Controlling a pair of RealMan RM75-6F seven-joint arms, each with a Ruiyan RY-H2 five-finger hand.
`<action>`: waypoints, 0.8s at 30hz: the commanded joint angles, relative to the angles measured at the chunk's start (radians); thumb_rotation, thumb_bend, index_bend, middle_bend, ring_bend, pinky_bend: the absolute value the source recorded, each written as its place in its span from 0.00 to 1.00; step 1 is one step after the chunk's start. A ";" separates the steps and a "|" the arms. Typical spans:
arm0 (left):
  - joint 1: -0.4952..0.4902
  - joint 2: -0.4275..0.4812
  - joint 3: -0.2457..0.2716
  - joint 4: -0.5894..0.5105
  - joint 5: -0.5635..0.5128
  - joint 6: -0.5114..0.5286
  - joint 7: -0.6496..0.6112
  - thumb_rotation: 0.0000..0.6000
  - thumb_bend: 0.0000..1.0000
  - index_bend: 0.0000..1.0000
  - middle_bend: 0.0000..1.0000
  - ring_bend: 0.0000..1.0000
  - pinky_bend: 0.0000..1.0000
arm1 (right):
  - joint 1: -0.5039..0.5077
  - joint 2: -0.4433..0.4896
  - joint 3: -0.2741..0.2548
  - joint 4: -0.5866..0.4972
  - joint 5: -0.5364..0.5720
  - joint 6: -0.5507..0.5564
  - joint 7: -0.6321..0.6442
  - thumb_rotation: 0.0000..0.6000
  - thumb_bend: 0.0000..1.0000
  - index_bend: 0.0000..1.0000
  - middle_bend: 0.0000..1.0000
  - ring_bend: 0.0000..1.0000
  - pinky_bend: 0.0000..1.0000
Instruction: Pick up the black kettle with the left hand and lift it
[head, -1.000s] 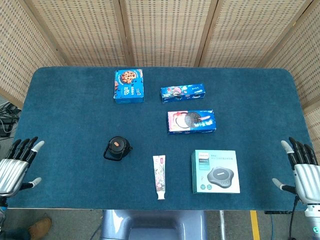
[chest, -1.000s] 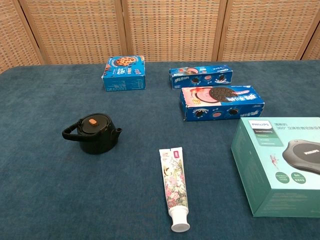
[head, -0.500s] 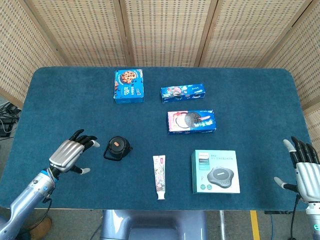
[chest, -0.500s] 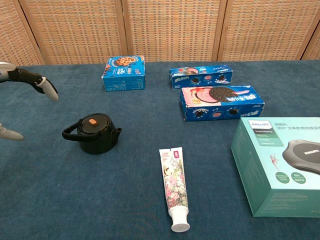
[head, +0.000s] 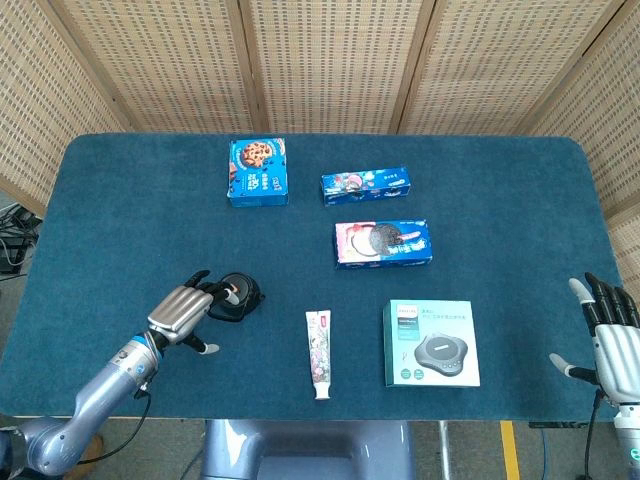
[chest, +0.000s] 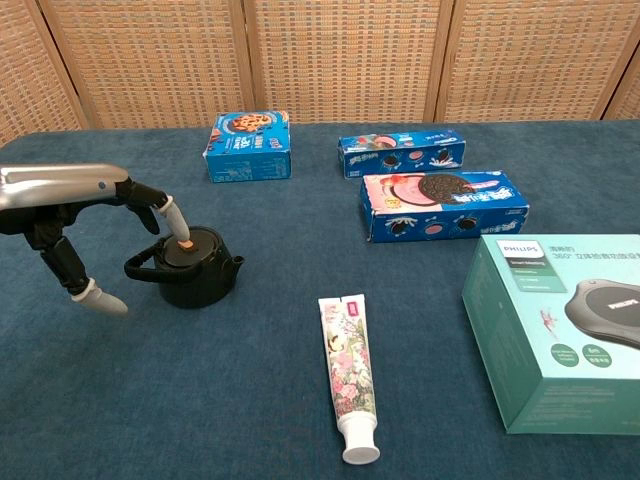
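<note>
The black kettle (head: 240, 295) (chest: 197, 266) stands upright on the blue table, left of centre, with an orange knob on its lid and its handle pointing left. My left hand (head: 182, 310) (chest: 75, 218) hovers at the kettle's handle side, fingers spread over the lid and the thumb hanging low beside the handle. Nothing is held in it. My right hand (head: 612, 332) shows only in the head view, at the table's right edge, fingers apart and empty.
A toothpaste tube (head: 319, 352) lies right of the kettle. A teal boxed device (head: 431, 343) sits further right. Two Oreo boxes (head: 382, 243) (head: 366, 184) and a blue cookie box (head: 258, 171) lie toward the back. Wicker screens close off the far side.
My left hand has travelled from the table's left edge rightward to the kettle, and its fingers now reach over the lid. The right hand has stayed put at the right edge.
</note>
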 joint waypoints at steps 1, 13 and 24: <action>-0.027 -0.030 0.017 -0.005 -0.057 0.016 0.046 1.00 0.00 0.29 0.21 0.23 0.00 | 0.001 0.001 0.001 0.002 0.003 -0.003 0.005 1.00 0.00 0.00 0.00 0.00 0.00; -0.057 -0.063 0.054 -0.004 -0.118 0.052 0.080 1.00 0.00 0.35 0.27 0.28 0.00 | 0.001 0.001 0.001 0.005 0.003 -0.003 0.008 1.00 0.00 0.00 0.00 0.00 0.00; -0.064 -0.059 0.071 0.004 -0.122 0.088 0.084 1.00 0.00 0.35 0.27 0.28 0.00 | 0.002 -0.001 0.000 0.005 0.004 -0.005 0.004 1.00 0.00 0.00 0.00 0.00 0.00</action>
